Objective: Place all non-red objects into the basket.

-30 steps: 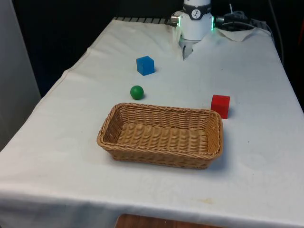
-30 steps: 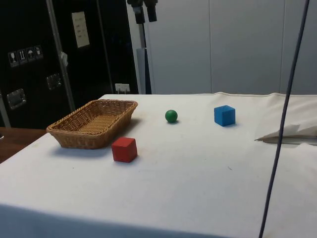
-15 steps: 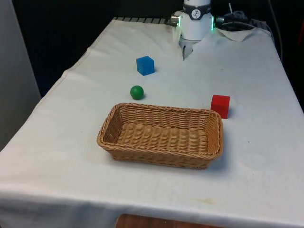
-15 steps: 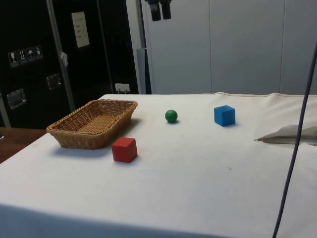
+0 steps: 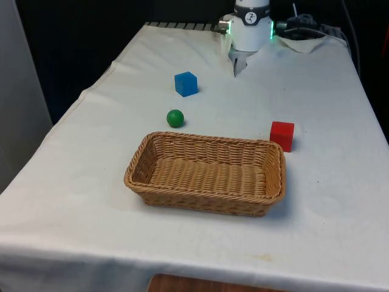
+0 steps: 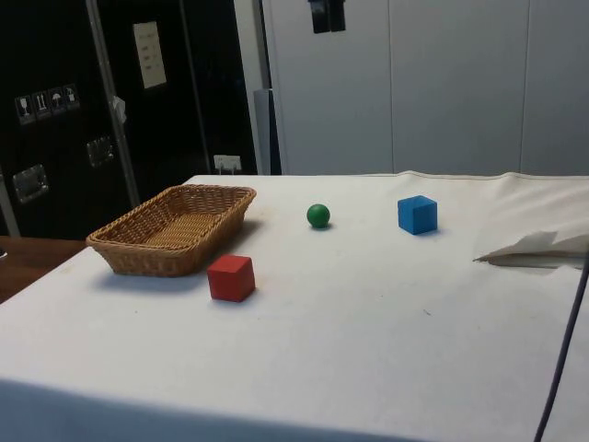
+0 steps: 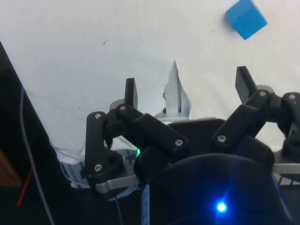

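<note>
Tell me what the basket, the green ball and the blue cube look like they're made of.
Basket: woven wicker or rattan, tan, with visible interlaced strands and a braided rim. Green ball: smooth and evenly coloured with a faint sheen, probably painted wood or plastic; the look leaves it open. Blue cube: flat matte faces and crisp edges, likely painted wood, possibly plastic or foam.

I see a woven wicker basket (image 5: pixel 206 174), rough; matt white cloth (image 5: pixel 121 146) under it; smooth green ball (image 5: pixel 175 118) beside it.
</note>
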{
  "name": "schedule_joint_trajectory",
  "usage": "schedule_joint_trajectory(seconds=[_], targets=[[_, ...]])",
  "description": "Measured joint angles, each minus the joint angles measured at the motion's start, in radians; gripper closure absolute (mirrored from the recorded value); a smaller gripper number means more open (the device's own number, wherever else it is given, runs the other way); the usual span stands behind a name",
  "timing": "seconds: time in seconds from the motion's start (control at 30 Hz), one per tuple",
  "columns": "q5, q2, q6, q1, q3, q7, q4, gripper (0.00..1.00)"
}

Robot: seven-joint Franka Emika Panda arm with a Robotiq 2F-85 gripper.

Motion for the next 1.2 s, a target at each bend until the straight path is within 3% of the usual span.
schedule_joint_trajectory(seconds=[0.7, 1.2], targets=[[-0.049, -0.141, -0.003, -0.004, -0.057, -0.084, -0.106, 0.00], [-0.111, -0.215, 0.018, -0.005, -0.076, -0.098, -0.203, 0.00]])
